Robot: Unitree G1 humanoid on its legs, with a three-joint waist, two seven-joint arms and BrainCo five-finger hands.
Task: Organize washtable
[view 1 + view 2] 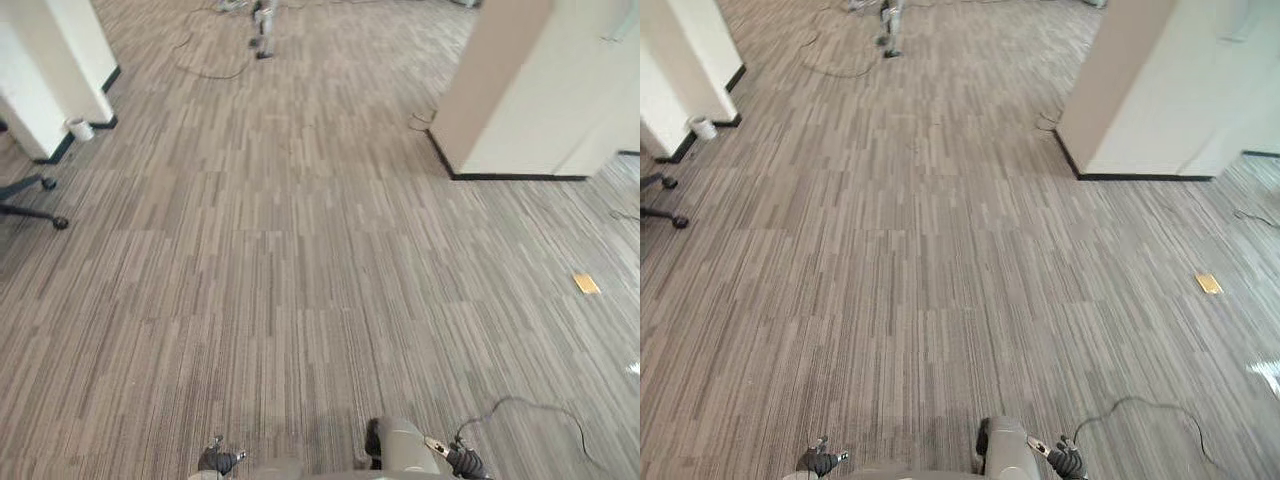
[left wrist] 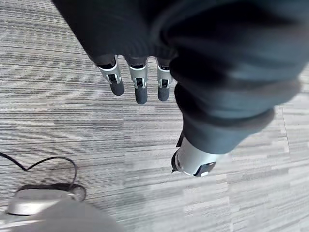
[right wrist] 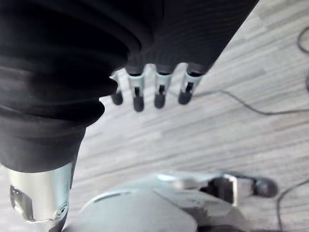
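Left eye view: carpet (image 1: 300, 280) ahead; left hand (image 2: 140, 84) and right hand (image 3: 160, 87) hang straight-fingered, empty; drifting right risks clipping the white pillar (image 1: 530, 90).

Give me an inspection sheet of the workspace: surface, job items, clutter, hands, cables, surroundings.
Surface: striped grey carpet; this is floor, not a tabletop.
Job's things: nothing seen.
Clutter: small tan plate flat on the carpet to the right; white roll at the foot of the left pillar.
Hands: left hand and right hand hang over the carpet, fingers straight, holding nothing.
Cables: dark cable looped on the carpet far ahead.
Surroundings: beige wall corner to the right; chair base at the left edge.
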